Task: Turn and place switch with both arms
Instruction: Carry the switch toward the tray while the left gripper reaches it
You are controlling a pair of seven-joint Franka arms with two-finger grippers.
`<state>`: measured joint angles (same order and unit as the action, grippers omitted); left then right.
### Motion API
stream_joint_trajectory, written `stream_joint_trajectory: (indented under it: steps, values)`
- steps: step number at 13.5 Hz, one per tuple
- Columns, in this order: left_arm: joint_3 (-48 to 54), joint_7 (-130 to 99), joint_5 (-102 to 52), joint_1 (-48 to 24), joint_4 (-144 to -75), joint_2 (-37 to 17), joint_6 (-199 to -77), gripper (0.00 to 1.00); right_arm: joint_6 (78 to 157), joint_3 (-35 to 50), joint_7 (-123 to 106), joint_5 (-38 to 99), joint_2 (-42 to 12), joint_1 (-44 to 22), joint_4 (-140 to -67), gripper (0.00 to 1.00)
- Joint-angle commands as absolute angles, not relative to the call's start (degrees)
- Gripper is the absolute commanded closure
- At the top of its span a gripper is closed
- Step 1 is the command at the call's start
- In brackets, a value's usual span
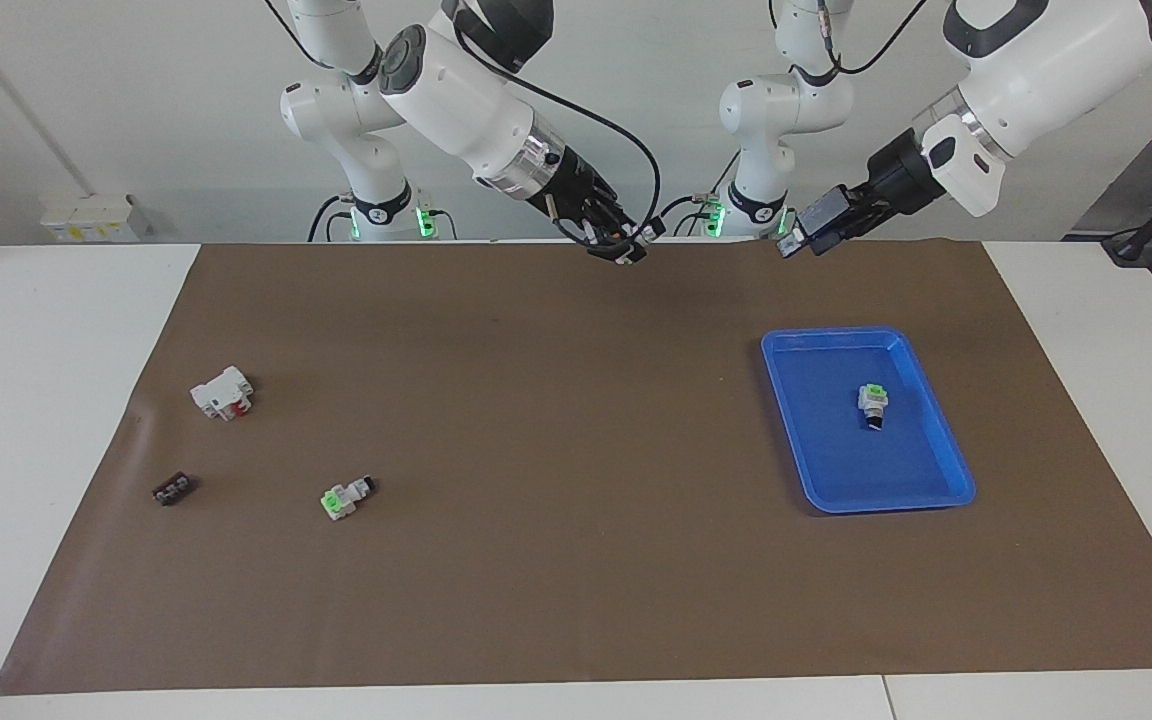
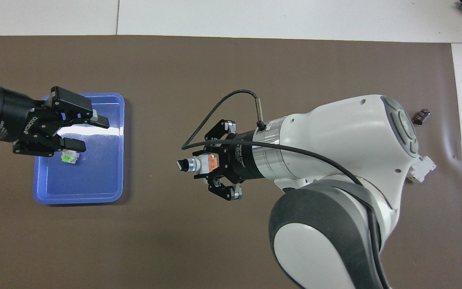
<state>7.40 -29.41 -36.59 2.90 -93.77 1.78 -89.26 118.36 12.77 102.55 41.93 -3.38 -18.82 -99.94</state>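
My right gripper (image 1: 626,245) is shut on the switch (image 1: 633,240) and holds it up in the air over the middle of the brown mat. In the overhead view the right gripper (image 2: 211,166) holds the switch (image 2: 195,164) level: white body, orange end inside the fingers, black tip pointing toward the left arm's end. My left gripper (image 1: 798,240) is open and empty, raised in the air. In the overhead view the left gripper (image 2: 92,134) covers part of the blue tray (image 2: 54,192).
The blue tray (image 1: 836,470) holds a green-ended switch (image 1: 873,402), also seen from overhead (image 2: 68,157). Toward the right arm's end, a second green-ended switch (image 1: 344,497), a white block with red (image 1: 223,392) and a small dark part (image 1: 173,489) lie on the mat.
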Motion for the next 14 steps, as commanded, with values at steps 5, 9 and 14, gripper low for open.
stream_joint_trajectory:
  steps: [5,9,14]
  values:
    - [8.3,-40.0,-46.0,0.2,-104.6,7.6,-100.5,0.36,126.1,12.7,112.0,39.2,-4.7,-21.1,-99.8,1.00]
    - [8.3,-41.9,-46.8,-2.1,-105.7,8.3,-100.5,0.40,127.8,12.8,112.6,38.6,-5.1,-21.3,-99.9,1.00]
    - [8.3,-42.1,-47.2,-6.8,-108.4,9.1,-107.0,0.45,128.0,12.7,112.7,38.4,-5.4,-22.5,-99.8,1.00]
